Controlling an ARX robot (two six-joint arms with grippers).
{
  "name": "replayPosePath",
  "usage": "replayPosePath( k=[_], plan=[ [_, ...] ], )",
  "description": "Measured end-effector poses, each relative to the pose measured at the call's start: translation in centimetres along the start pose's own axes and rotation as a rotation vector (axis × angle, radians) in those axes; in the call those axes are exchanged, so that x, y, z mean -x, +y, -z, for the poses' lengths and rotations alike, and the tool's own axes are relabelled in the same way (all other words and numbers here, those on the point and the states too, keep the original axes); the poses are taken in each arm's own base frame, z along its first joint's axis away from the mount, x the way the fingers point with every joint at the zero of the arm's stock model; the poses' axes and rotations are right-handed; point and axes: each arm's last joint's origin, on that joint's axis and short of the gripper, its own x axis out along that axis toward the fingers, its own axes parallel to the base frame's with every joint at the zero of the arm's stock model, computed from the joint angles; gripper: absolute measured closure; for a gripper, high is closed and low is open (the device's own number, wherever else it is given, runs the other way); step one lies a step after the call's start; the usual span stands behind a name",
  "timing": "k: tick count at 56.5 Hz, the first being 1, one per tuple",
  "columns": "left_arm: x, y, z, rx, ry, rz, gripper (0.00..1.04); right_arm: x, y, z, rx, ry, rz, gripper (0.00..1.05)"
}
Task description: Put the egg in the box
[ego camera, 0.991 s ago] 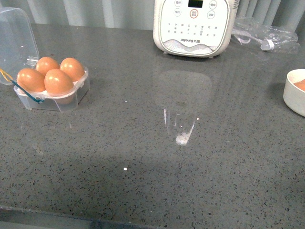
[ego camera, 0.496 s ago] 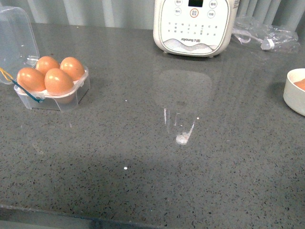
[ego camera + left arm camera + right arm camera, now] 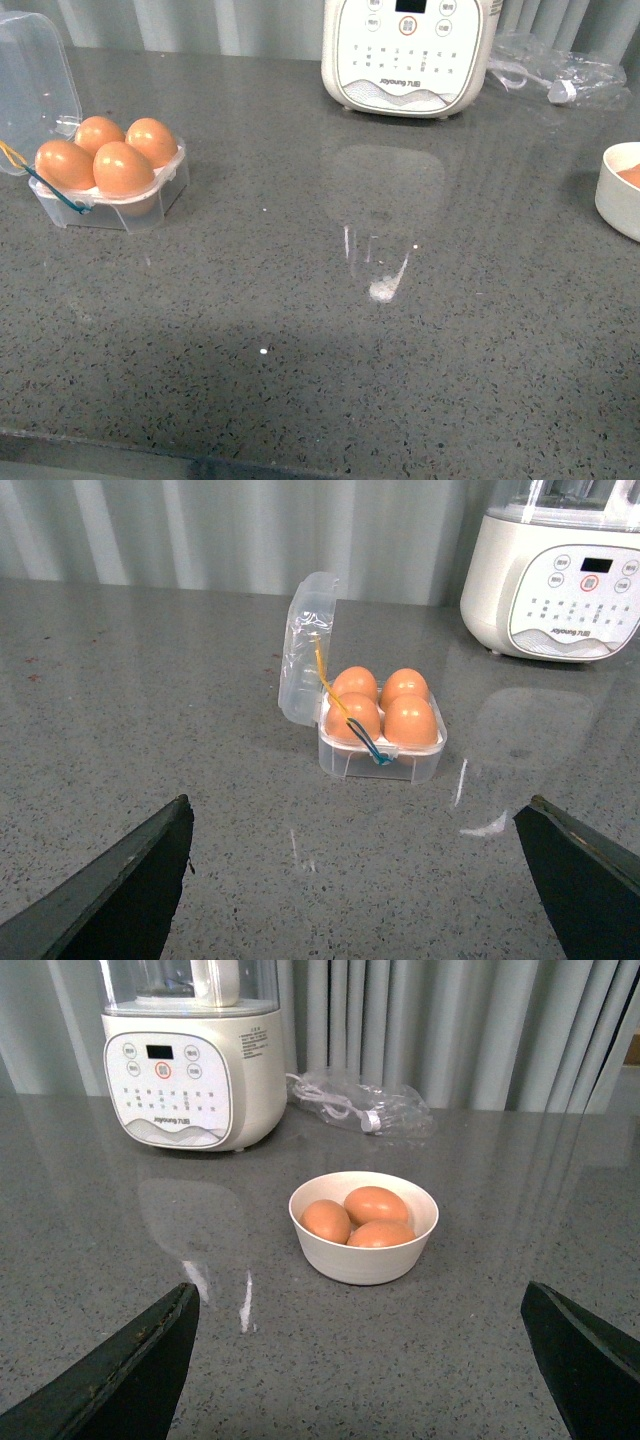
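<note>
The clear plastic box stands at the table's far left with its hinged lid open and upright. Every cup holds a brown egg; I cannot tell the eggs apart. The left wrist view shows the box and its eggs ahead of my left gripper, which is open, empty and well short of it. My right gripper is open and empty, short of a white bowl holding three brown eggs. Neither gripper shows in the front view.
A white electric cooker stands at the back centre. A clear plastic bag with a cable lies at the back right. The white bowl sits at the right edge. The table's front edge runs along the bottom.
</note>
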Motion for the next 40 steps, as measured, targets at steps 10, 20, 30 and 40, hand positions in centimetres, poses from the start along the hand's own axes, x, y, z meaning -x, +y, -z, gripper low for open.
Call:
replayPosePath(
  k=[10,20,30,40],
  plan=[
    [-0.1,0.0,0.4,0.029,0.177,-0.077,0.07,0.0,0.0,0.0,0.000,0.000,0.000,0.07],
    [-0.4,-0.1,1.0,0.071,0.423,-0.117,0.07,0.0,0.0,0.0,0.000,0.000,0.000,0.07],
    [-1.4,0.1,-0.4,0.115,0.338,-0.089,0.07,0.0,0.0,0.0,0.000,0.000,0.000,0.07],
    [-5.1,2.0,-2.7,0.149,0.242,-0.061,0.07,0.0,0.0,0.0,0.000,0.000,0.000,0.07]
  ],
)
